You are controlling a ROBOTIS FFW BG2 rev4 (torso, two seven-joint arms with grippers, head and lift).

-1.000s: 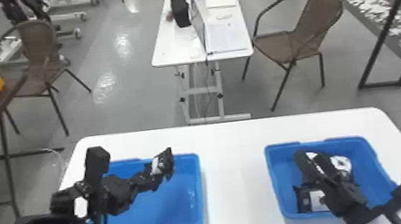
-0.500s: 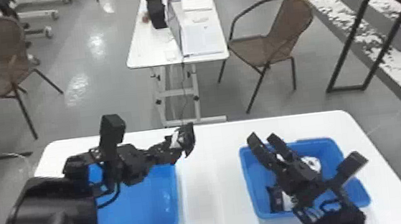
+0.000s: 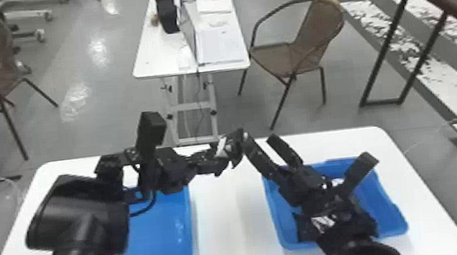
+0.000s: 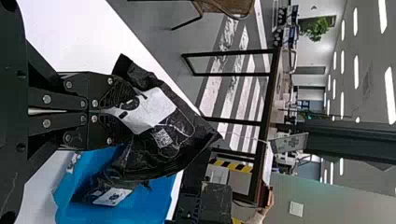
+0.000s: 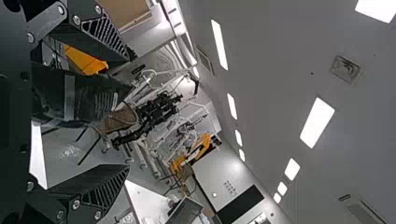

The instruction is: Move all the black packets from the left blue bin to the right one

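Head view, left gripper: the left gripper [image 3: 232,150] pinches a black packet [image 3: 237,142] above the gap between the bins, near the table's far edge [image 3: 217,146].
Right gripper: the right gripper [image 3: 259,138] has its fingers spread, one tip just beside the packet; whether they touch, I cannot tell.
Left bin: the left bin [image 3: 190,228] sits toward the table's left edge, partly under the left arm [image 3: 82,220].
Right bin: the right bin [image 3: 400,222] sits toward the right edge, beneath the right gripper.
Left wrist view, packet: the left gripper [image 4: 133,113] has its fingers closed on the packet's white-labelled end; beyond it, another packet [image 4: 109,196] lies in the blue bin.
Right wrist view, fingers: the right gripper [image 5: 130,112] holds them wide apart, a glossy dark shape [image 5: 77,98] between them that I cannot identify.
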